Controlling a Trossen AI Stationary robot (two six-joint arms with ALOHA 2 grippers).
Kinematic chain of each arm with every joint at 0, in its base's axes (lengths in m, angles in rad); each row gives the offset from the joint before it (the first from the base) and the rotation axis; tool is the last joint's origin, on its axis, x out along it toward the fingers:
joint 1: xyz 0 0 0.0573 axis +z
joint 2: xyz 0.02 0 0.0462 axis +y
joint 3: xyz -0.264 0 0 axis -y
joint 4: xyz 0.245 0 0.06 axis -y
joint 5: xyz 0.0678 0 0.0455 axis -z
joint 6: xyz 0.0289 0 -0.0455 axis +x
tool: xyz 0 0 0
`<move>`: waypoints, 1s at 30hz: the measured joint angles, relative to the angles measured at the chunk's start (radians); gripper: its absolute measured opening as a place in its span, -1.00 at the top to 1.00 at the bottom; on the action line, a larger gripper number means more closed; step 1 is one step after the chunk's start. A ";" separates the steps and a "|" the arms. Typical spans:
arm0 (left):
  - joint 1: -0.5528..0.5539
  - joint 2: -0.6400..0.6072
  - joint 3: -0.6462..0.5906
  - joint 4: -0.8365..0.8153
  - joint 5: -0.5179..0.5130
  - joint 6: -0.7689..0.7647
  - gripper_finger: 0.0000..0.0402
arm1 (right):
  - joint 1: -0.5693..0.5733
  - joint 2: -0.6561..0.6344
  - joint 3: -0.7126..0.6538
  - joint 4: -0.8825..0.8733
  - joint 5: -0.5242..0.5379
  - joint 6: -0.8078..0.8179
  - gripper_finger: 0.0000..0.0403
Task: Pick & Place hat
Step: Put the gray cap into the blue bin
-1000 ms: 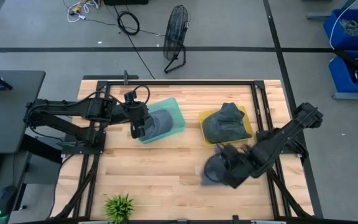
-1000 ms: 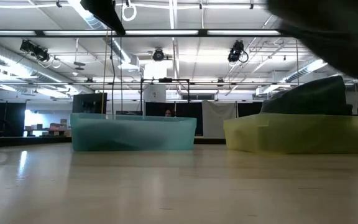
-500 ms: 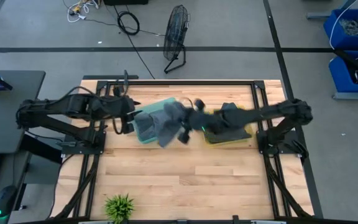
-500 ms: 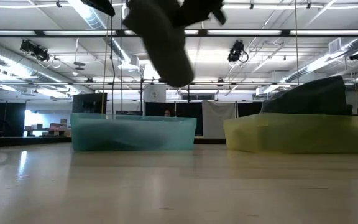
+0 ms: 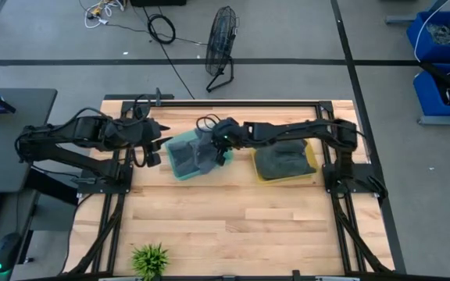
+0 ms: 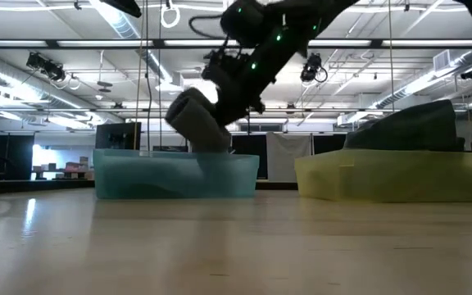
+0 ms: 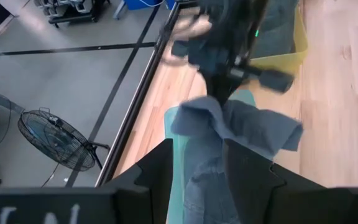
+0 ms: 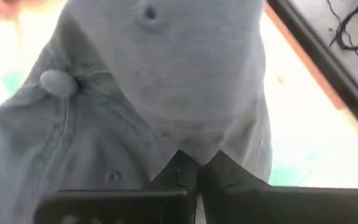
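Now the right gripper (image 5: 219, 148), clamped on the grey hat (image 5: 207, 154), is lowering it into the teal bin (image 5: 175, 166) directly beneath, having swung over; release looks near.

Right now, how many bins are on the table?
2. A teal bin sits near the table's middle, under the hat held by the right claw. A yellow bin sits right of it, holding dark hats.
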 joint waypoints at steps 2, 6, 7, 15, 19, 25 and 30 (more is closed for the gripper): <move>0.000 0.000 0.000 0.000 0.000 0.000 0.29 | -0.014 0.032 0.000 0.016 0.013 -0.002 0.96; 0.000 0.001 0.000 0.000 0.000 0.000 0.29 | -0.043 0.076 0.000 0.045 0.019 -0.004 0.92; 0.000 0.001 0.000 0.000 0.000 -0.001 0.29 | -0.049 0.084 0.000 0.056 0.019 -0.003 0.91; 0.000 0.002 0.000 0.000 0.000 -0.007 0.29 | -0.065 0.092 0.001 0.181 -0.093 -0.024 0.77; 0.000 0.002 -0.001 0.000 0.000 -0.008 0.29 | -0.057 0.092 0.016 0.161 -0.147 -0.067 0.67; 0.000 0.002 -0.001 0.000 0.000 -0.008 0.29 | -0.054 0.083 0.067 0.082 -0.137 -0.073 0.58; 0.000 0.002 -0.001 -0.002 0.000 -0.008 0.29 | -0.051 0.073 0.144 -0.012 -0.136 -0.072 0.57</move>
